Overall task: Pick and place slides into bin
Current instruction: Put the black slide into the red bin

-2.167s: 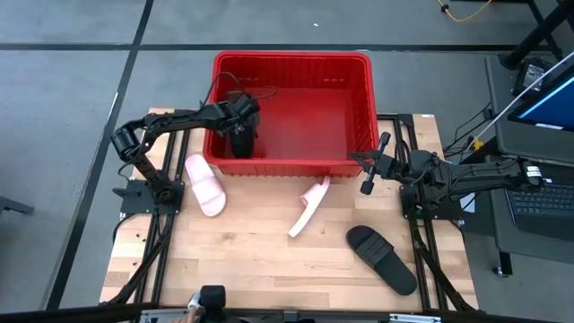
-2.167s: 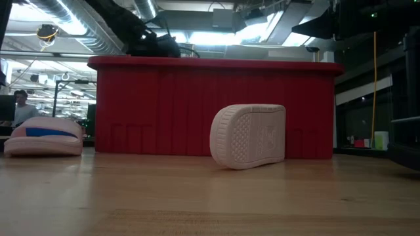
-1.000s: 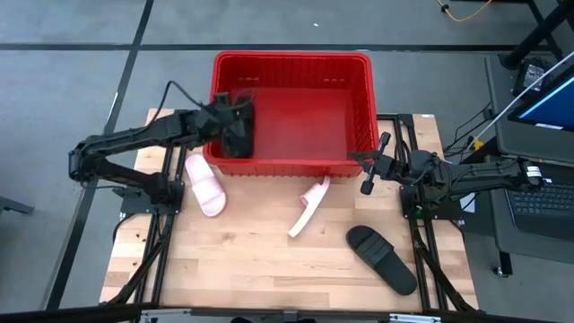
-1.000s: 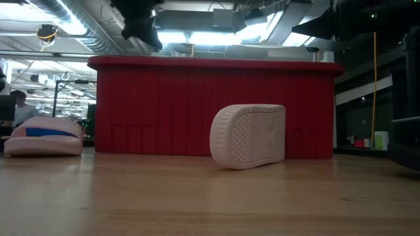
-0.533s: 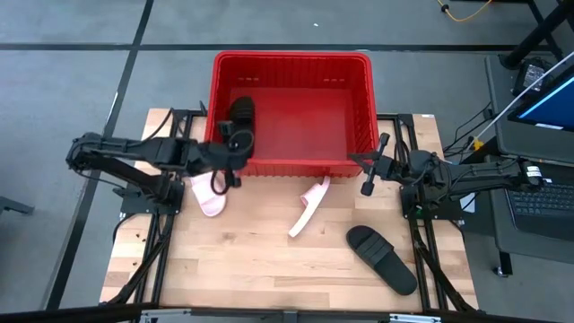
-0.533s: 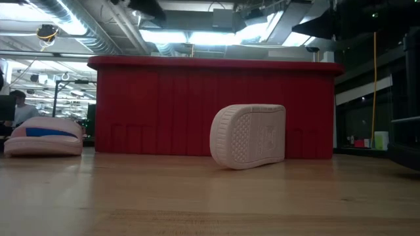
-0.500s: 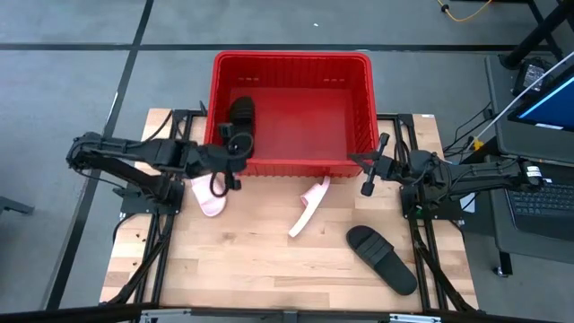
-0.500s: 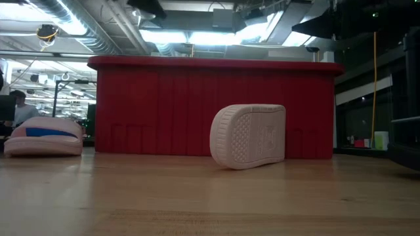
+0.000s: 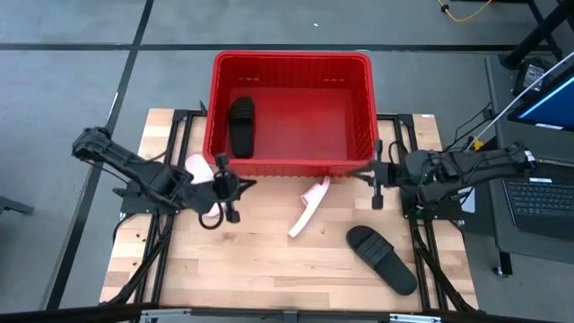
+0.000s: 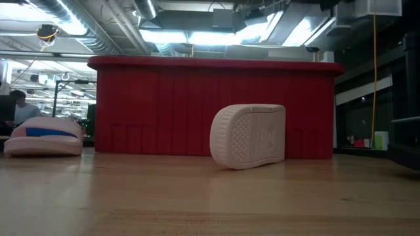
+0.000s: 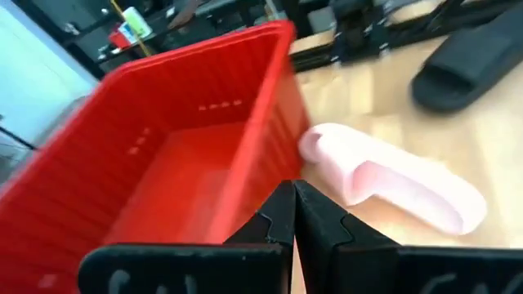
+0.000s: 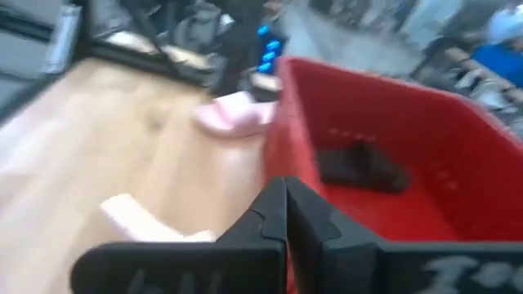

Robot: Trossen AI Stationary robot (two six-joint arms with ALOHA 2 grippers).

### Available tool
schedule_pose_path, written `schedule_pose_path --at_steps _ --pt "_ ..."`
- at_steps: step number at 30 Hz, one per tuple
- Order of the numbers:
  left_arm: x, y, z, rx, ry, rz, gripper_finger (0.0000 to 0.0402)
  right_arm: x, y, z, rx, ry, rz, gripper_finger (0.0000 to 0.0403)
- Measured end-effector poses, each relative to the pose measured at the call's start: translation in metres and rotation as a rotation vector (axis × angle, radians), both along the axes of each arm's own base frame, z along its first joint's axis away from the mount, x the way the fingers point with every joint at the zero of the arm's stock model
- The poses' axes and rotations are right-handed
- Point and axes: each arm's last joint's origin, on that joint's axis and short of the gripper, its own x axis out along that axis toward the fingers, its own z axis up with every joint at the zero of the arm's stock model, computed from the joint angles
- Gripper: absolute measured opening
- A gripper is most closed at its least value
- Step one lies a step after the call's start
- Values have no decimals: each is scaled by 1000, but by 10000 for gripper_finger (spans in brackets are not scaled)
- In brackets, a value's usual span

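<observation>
Currently left gripper [image 9: 226, 190] jaws pressed together, empty, over the flat pink slide [image 9: 206, 179] at the tabletop's [image 9: 269, 278] left. Right gripper [image 9: 376, 178] likewise closed, moving by the bin [image 9: 291, 61]. One black slide [image 9: 240, 126] binned, long axis front-back. Next: open jaws, descend. Other pink slide [image 9: 308, 206] rests on edge; second black slide [image 9: 383, 259] lies diagonal.

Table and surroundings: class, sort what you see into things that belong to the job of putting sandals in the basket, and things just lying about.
Belongs to the job:
red basket
black sandal in the basket
black sandal on the table
pink sandal tipped on its edge
pink sandal lying flat

Just lying about:
laptop
yellow cable
</observation>
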Motion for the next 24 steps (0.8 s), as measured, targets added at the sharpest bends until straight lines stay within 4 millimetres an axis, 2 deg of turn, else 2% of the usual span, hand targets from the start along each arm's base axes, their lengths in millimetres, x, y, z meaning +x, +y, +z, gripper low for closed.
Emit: schedule_pose_path --at_steps 5,11,24 --pt "-2 -17 -27 -84 -87 -48 1 -3 22 11 78 138 78 2" --pt "-6 -25 -50 -123 -156 -43 2 -14 45 -4 218 379 61 1" --pt "1 -30 -63 -148 -178 -31 2 -36 100 -32 248 587 57 0"
